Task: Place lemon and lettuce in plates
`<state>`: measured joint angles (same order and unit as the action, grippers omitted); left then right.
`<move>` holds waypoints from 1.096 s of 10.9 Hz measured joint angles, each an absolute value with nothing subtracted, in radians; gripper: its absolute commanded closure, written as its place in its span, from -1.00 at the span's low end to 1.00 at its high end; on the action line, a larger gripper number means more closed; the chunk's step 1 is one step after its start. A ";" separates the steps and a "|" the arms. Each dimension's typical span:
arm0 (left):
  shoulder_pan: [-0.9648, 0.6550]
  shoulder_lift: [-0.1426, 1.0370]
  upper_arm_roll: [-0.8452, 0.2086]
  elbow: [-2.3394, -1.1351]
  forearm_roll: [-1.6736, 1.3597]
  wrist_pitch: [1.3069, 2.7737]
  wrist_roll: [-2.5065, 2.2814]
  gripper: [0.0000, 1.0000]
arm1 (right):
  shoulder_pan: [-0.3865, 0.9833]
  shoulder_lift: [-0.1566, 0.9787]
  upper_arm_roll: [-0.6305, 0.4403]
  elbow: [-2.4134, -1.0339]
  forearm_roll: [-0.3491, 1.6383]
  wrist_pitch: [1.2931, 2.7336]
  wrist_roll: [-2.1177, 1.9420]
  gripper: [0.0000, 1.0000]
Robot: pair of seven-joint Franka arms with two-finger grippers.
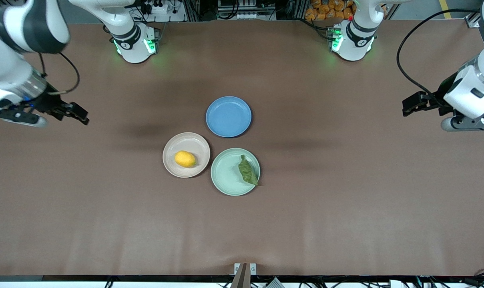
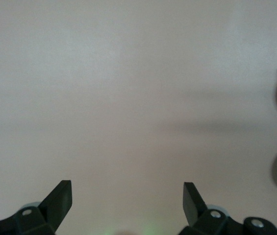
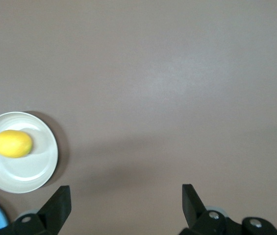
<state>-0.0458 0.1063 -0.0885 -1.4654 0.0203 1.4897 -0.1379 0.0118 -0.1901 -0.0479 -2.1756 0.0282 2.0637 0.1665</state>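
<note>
Lemon (image 1: 185, 159) sitting in beige plate (image 1: 173, 144) | lettuce (image 1: 247, 171) lying in mint plate (image 1: 225, 176) | left tool (image 1: 416, 103), right tool (image 1: 67, 112) hanging wide and empty over tabletop (image 1: 346, 200) ends, right one nearer the lemon.

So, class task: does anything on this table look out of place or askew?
Only slightly: the lettuce lies at the mint plate's edge, its tip over the rim. The lemon sits inside the beige plate; the blue plate is bare.

Robotics lab: brown-covered table (image 1: 346, 208), two arm bases (image 1: 134, 44), cabling, equipment racks.
</note>
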 measured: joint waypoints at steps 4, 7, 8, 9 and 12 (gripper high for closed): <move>-0.044 0.086 -0.083 -1.463 0.020 1.476 -0.138 -1.00 | 0.012 -0.193 -0.048 -1.923 0.028 1.842 0.167 -1.00; -0.043 0.080 -0.079 -1.463 0.020 1.474 -0.138 -1.00 | -0.010 -0.192 -0.050 -1.797 0.024 1.755 0.166 -1.00; -0.042 0.079 -0.076 -1.463 0.020 1.473 -0.138 -1.00 | -0.016 -0.190 -0.050 -1.753 0.024 1.740 0.166 -1.00; -0.042 0.078 -0.072 -1.463 0.020 1.473 -0.138 -1.00 | -0.017 -0.188 -0.050 -1.706 0.023 1.718 0.166 -1.00; -0.041 0.078 -0.070 -1.463 0.020 1.472 -0.138 -1.00 | -0.017 -0.188 -0.047 -1.555 0.023 1.558 0.166 -1.00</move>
<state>-0.0407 0.0783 -0.0701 -1.4628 0.0203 1.4719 -0.1379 -0.0166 -0.1875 -0.0468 -1.5553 0.0231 1.5575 0.1660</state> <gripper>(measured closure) 0.000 0.000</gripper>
